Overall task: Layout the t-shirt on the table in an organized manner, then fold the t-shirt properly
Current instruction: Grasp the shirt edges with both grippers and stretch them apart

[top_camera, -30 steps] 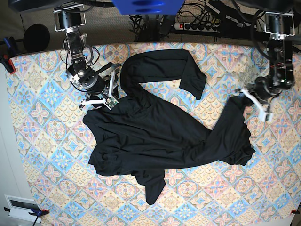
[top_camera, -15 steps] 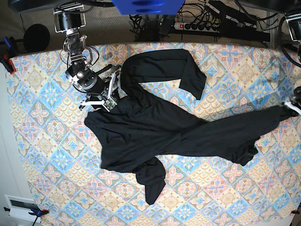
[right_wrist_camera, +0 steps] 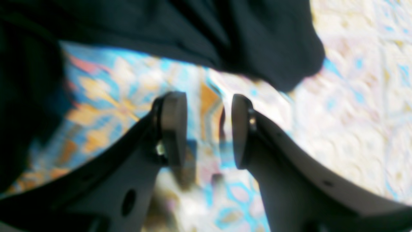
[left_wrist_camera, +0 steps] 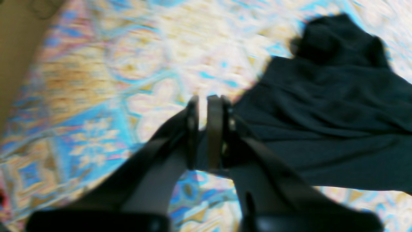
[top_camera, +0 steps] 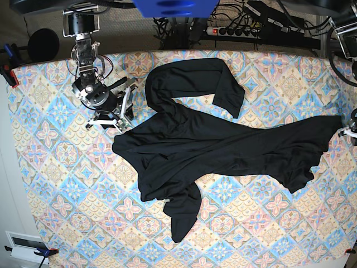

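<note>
The black t-shirt lies crumpled across the middle of the patterned table, stretched out to the right, with one sleeve curling to the back and another part hanging toward the front. My left gripper is at the table's far right edge, shut on the shirt's right end; in the left wrist view its fingers pinch dark fabric. My right gripper is at the back left, just beside the shirt's left edge. In the right wrist view it is open and empty above the table, with the shirt beyond its fingertips.
A power strip and cables lie behind the table's back edge. A black round object sits at the back left. A clamp grips the left edge. A white device is at the front left corner.
My left gripper has pulled the shirt's end far to the right, stretching the shirt out. The shirt's left edge has slid away from my right gripper, which moved slightly back and left.
</note>
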Robot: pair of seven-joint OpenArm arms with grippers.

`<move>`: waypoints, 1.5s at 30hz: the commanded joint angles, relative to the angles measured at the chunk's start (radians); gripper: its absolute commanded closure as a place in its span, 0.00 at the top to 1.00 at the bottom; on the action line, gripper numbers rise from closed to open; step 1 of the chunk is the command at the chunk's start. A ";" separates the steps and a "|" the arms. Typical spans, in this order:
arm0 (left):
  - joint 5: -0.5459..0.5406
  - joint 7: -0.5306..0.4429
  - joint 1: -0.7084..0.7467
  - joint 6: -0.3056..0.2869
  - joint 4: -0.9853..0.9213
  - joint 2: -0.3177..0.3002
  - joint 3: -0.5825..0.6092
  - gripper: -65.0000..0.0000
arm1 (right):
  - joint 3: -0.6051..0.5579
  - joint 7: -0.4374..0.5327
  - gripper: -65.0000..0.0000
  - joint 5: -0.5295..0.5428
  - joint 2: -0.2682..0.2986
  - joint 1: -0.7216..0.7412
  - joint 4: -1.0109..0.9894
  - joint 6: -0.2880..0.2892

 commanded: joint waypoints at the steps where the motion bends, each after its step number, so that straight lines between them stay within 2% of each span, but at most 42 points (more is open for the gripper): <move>1: 0.005 -0.023 -0.018 0.010 0.014 -0.017 -0.015 0.15 | 0.011 0.005 0.34 0.046 0.007 0.009 0.032 -0.001; 5: 0.005 -0.022 -0.020 0.005 0.016 0.005 -0.010 0.29 | 0.015 -0.093 0.34 0.168 0.008 0.030 0.029 0.000; 9: 0.004 -0.017 -0.014 0.004 0.024 0.043 -0.010 0.37 | 0.034 -0.156 0.37 0.264 0.008 0.115 0.022 0.000; 15: 0.005 0.067 -0.014 0.002 0.067 0.083 -0.010 0.35 | 0.093 -0.198 0.38 0.400 0.008 0.190 -0.052 0.000; 19: 0.005 0.069 -0.004 0.002 0.088 0.109 -0.009 0.34 | 0.093 -0.195 0.38 0.409 0.008 0.194 -0.146 0.000; 25: 0.005 0.070 0.009 0.002 0.119 0.137 0.031 0.34 | 0.093 -0.195 0.38 0.412 0.008 0.299 -0.228 0.000; 32: 0.007 0.070 0.017 0.002 0.120 0.168 0.031 0.34 | 0.091 -0.193 0.38 0.419 0.008 0.305 -0.279 0.002; 38: 0.005 0.070 0.017 0.002 0.120 0.180 0.090 0.34 | 0.091 -0.199 0.38 0.589 0.008 0.305 -0.304 0.002; 45: 0.007 0.070 0.017 0.002 0.120 0.209 0.091 0.34 | 0.091 -0.185 0.38 0.613 0.008 0.313 -0.419 0.002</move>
